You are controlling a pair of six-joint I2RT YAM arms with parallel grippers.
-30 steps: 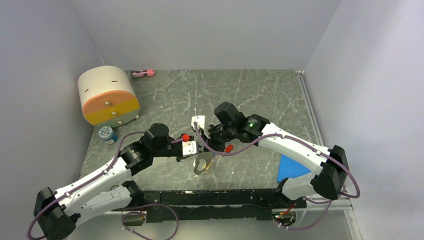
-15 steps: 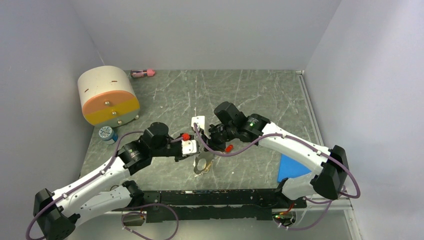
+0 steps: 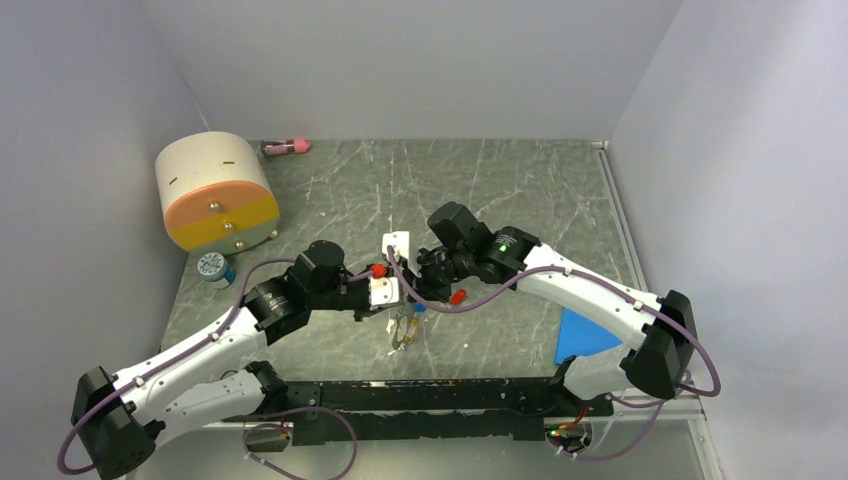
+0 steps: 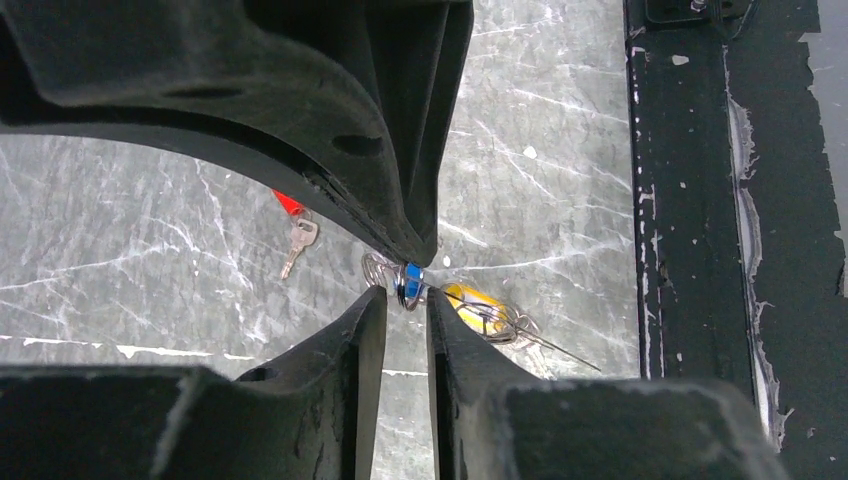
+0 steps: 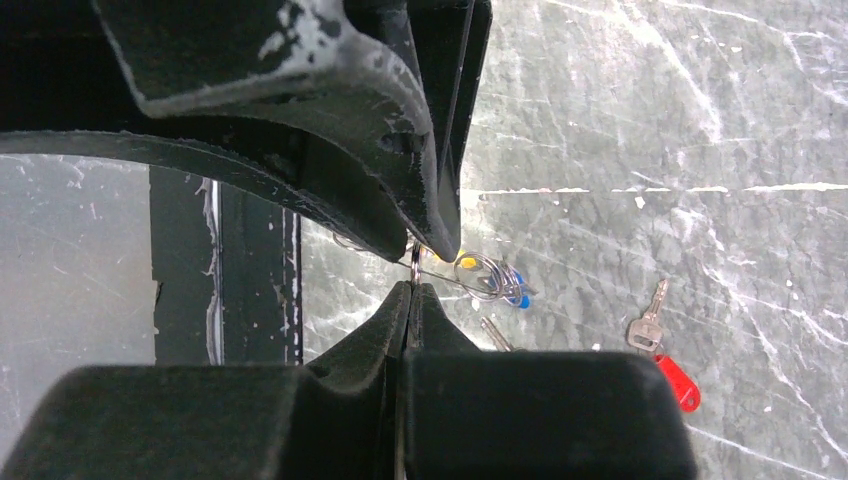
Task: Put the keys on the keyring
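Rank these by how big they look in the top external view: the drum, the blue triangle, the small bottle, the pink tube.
1. cream-and-orange drum
2. blue triangle
3. small bottle and pink tube: too alike to rank, and the tube lies farther back.

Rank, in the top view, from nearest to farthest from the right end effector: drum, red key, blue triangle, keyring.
1. Keyring, at the right end effector.
2. Red key, just right.
3. Blue triangle, far right.
4. Drum, far left.
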